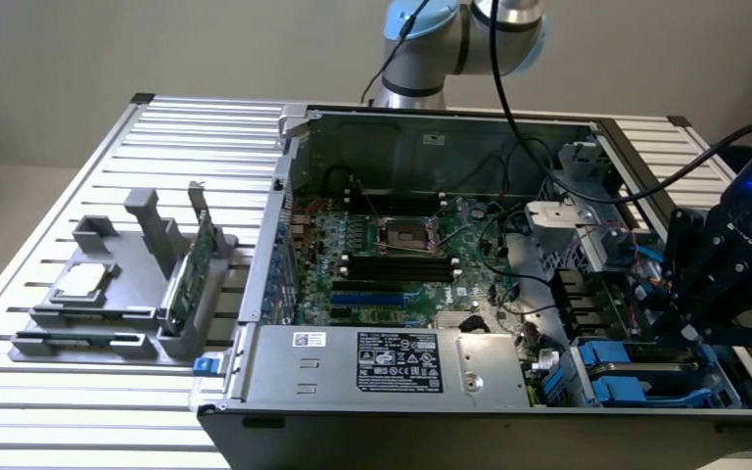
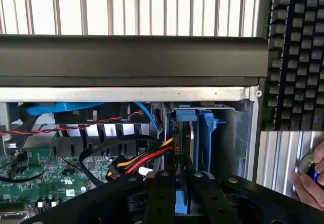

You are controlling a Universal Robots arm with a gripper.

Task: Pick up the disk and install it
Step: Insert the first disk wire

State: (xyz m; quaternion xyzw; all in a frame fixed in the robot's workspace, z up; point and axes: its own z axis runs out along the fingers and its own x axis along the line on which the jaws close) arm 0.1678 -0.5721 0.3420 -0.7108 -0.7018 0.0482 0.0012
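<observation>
Your pincer is pinching the disk, which stands on edge between its fingers, inside the computer case.

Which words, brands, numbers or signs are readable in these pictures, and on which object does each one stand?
"ROBOTIQ": white letters on the black body of the gripper, seen in the exterior view; the first letters are faint.
Power supply label: print and symbols too small to read.
White sticker beside it: too small to read.
Disk between the gripper's fingers: no text is visible.
</observation>
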